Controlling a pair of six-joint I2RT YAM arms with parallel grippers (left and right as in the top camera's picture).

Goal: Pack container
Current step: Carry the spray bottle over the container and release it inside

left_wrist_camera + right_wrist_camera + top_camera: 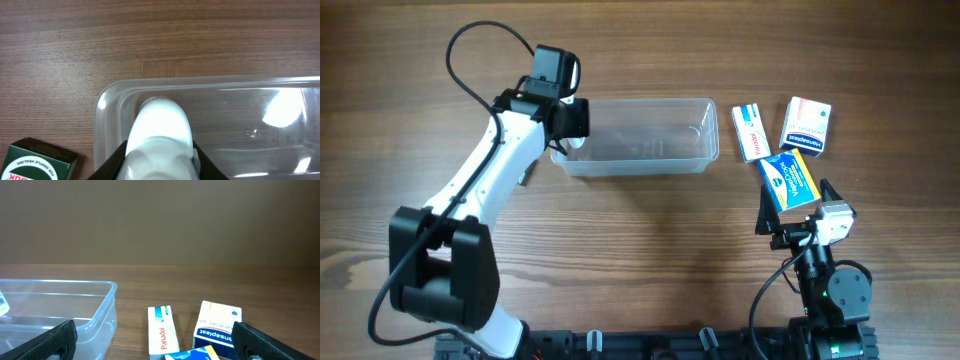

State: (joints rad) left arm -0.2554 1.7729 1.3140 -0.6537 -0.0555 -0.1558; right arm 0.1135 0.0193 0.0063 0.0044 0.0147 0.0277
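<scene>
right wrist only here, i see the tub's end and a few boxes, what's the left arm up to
Observer: The left gripper is shut on a white bottle, held over the left end of the container.
Operator: anything else on that side
Observer: Yes, a green box lies on the table just outside that end wall.
Operator: is my gripper on the blue box
Observer: No. Overhead, the right gripper is open, and the blue-and-yellow box lies flat with its near end about between the jaws, ungripped.

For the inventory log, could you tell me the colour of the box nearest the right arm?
The box is blue and yellow; overhead view.
</scene>
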